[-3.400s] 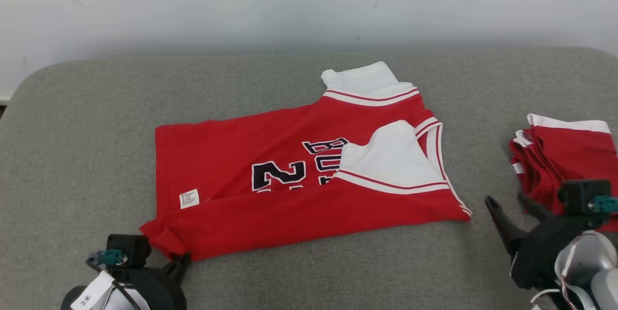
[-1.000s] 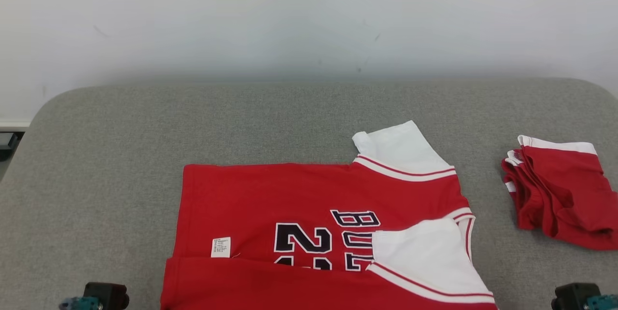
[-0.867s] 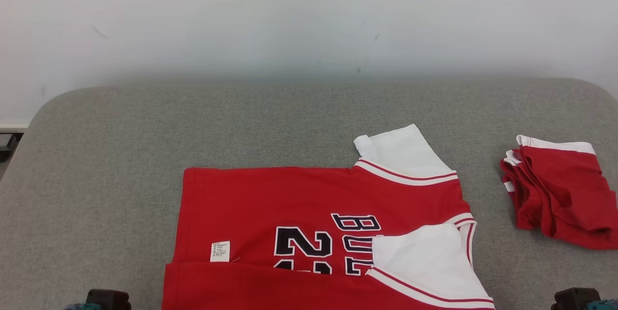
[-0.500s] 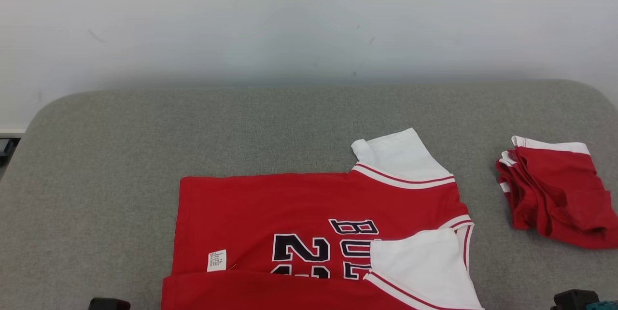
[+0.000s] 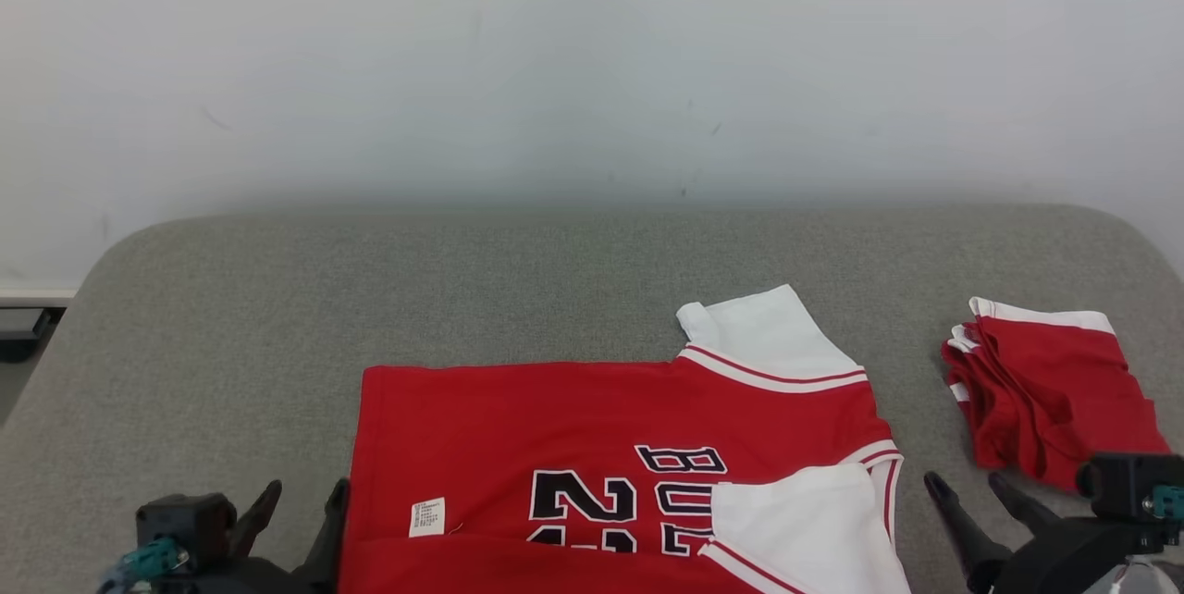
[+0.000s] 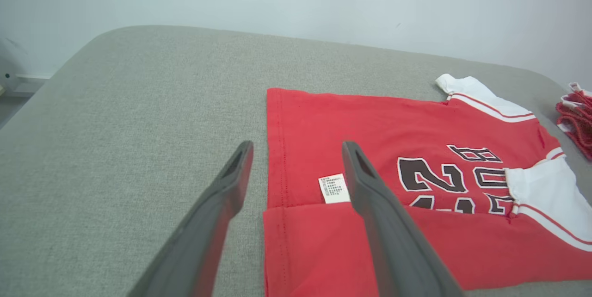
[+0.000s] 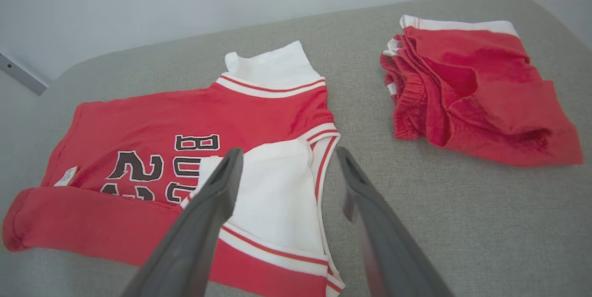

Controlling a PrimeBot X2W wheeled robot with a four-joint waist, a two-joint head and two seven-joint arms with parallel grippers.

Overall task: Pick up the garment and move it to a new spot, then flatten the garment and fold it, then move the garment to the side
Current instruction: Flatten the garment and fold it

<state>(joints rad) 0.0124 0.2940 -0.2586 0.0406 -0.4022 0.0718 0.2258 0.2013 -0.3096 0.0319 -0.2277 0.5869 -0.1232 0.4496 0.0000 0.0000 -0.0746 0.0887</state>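
The garment is a red jersey with white sleeves and dark lettering. It lies flat on the grey padded surface, its near long edge folded over onto itself. My left gripper stands open just left of the hem and holds nothing. In the left wrist view its fingers straddle the hem edge above the cloth, near the white label. My right gripper is open and empty, right of the collar end. In the right wrist view it hovers over the white sleeve.
A folded pile of red and white shorts lies at the right of the surface, close to my right gripper, and also shows in the right wrist view. A white wall stands behind. Bare grey padding stretches left and behind the jersey.
My left gripper has opened and let go of the jersey's near edge, and both grippers' fingers have come up into the head view. The head camera has shifted; the jersey lies as it did.
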